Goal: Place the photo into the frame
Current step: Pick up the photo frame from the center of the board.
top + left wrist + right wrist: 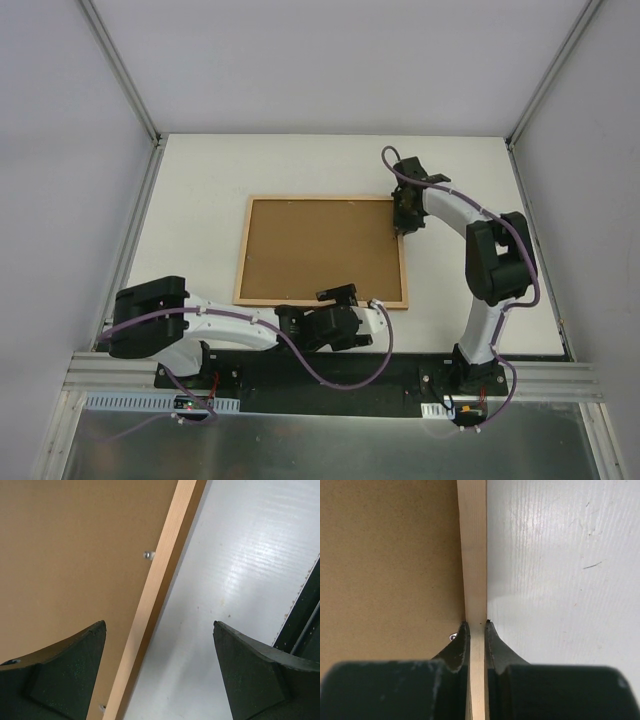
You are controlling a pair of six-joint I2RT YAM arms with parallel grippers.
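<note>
frame (472,555): face down on worktop (200,200), backing (320,250) seated inside; one edge clenched in right claw (475,625). left claw (159,625): released, astride another edge. photo: unseen, likely beneath backing. status: judged near done; securing backing and release remain.

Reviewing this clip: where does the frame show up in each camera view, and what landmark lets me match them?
Top external: the frame lies flat mid-picture, back side up.
Left wrist: the frame shows as one pale rail, running diagonally between the fingers of the open left gripper.
Right wrist: the frame shows as a vertical rail, pinched by the right gripper.
Shared landmark: the brown backing board bordering the rail.
</note>
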